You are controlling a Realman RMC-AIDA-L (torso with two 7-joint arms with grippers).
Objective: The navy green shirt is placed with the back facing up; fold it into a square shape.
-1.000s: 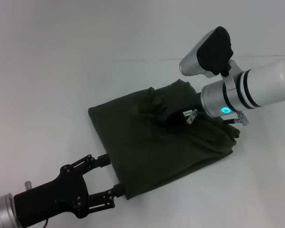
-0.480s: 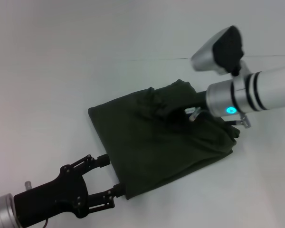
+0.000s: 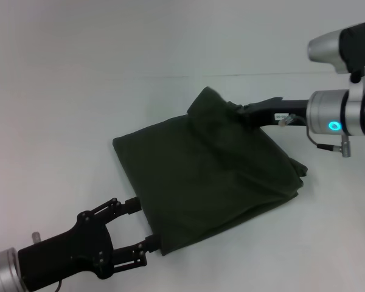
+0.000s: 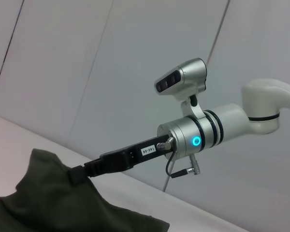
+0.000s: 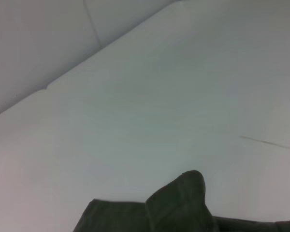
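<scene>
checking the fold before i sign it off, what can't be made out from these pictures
- Right gripper: in the head view and left wrist view its fingertips are buried in a raised fold of the navy green shirt, so open or shut cannot be told.
- Shirt underside: hidden against the table in every view.
- Shirt's near part: cut off by the picture edge in both wrist views.
- Left gripper: open at the shirt's near edge; whether its tips touch the cloth is unclear.

Left claw spread; right claw pinched.

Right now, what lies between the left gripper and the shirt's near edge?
Nothing: in the head view the left gripper straddles the navy green shirt edge, fingers open.
</scene>
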